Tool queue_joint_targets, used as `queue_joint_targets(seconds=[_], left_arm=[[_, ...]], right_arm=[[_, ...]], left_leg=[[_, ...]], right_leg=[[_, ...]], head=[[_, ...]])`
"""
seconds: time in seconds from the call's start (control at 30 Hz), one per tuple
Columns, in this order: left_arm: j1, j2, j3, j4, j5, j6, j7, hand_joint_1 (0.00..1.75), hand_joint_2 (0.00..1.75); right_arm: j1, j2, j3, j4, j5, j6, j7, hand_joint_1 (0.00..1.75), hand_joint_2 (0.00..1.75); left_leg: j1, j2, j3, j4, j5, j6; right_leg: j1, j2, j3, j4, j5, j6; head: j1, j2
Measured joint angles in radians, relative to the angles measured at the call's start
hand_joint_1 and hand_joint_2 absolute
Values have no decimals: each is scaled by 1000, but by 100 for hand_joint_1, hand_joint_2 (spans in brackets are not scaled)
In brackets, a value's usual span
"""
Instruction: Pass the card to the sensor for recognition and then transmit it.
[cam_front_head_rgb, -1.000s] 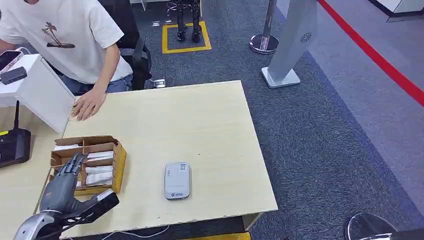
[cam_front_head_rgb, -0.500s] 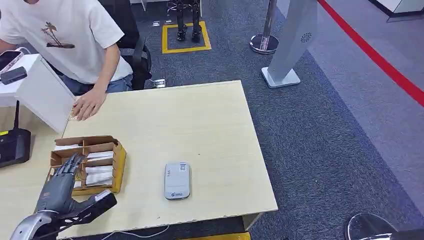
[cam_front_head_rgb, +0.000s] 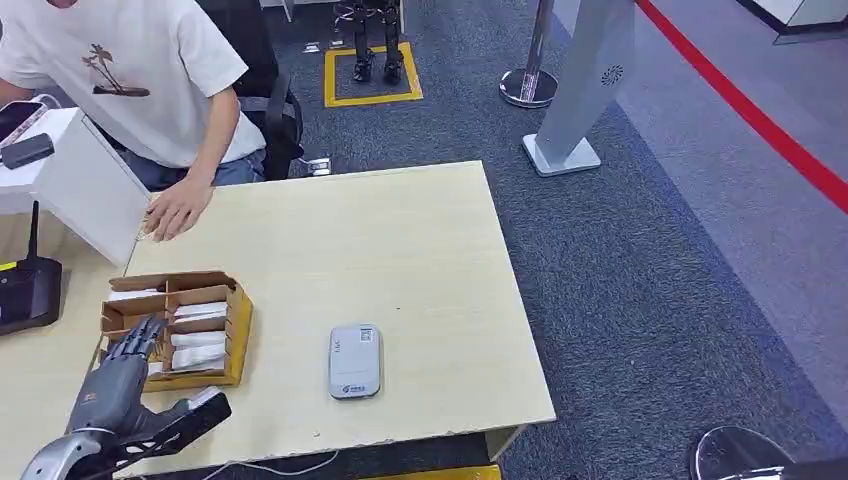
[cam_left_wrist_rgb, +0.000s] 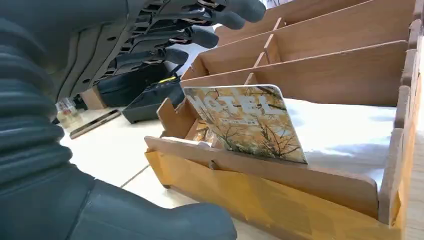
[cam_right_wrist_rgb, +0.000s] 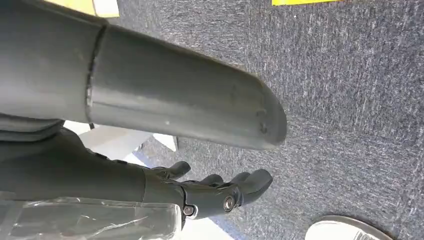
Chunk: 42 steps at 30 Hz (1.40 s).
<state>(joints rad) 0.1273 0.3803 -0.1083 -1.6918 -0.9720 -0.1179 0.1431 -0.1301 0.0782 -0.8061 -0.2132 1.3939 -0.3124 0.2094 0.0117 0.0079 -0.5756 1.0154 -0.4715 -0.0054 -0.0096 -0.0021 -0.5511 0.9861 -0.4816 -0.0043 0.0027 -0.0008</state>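
The open left hand (cam_front_head_rgb: 112, 378) holds nothing beside the cardboard box (cam_front_head_rgb: 236, 330), so its fingers (cam_left_wrist_rgb: 200, 36) might bump the box and miss the leaning card (cam_left_wrist_rgb: 247, 122) just past them.

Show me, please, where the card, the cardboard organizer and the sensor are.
card (cam_left_wrist_rgb: 247, 122), left wrist view, middle of its printed face.
cardboard organizer (cam_front_head_rgb: 238, 330), head view, its right side wall.
sensor (cam_front_head_rgb: 354, 361), head view, centre of its grey top.

Card (cam_left_wrist_rgb: 247, 121): printed with autumn trees, stands tilted in the nearest slot of the cardboard organizer (cam_front_head_rgb: 236, 340), just beyond the left robot hand (cam_front_head_rgb: 118, 375). Sensor (cam_front_head_rgb: 354, 361): grey-white, flat on the tabletop (cam_front_head_rgb: 400, 240), right of that hand.
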Motion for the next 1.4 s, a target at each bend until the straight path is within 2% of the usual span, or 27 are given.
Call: queue_joint_targets(seconds=[0.57,0.6,0.63,1.4], left_arm=[[20,27,3,-1,-6,-6,23,0,175],[23,28,5,-3,-6,-6,23,112,175],[26,29,5,-5,-6,-6,23,175,175],[27,22,7,-6,-44,13,23,175,175]], right_arm=[[-2,0,2,0,2,0,4,0,0],[-2,0,2,0,2,0,4,0,0],[-2,0,2,0,2,0,4,0,0],[-2,0,3,0,2,10,2,0,0]], left_leg=[[0,0,0,0,0,0],[0,0,0,0,0,0],[0,0,0,0,0,0],[0,0,0,0,0,0]], right_leg=[[0,0,0,0,0,0],[0,0,0,0,0,0],[0,0,0,0,0,0],[0,0,0,0,0,0]], head=[[0,0],[0,0],[0,0],[0,0]])
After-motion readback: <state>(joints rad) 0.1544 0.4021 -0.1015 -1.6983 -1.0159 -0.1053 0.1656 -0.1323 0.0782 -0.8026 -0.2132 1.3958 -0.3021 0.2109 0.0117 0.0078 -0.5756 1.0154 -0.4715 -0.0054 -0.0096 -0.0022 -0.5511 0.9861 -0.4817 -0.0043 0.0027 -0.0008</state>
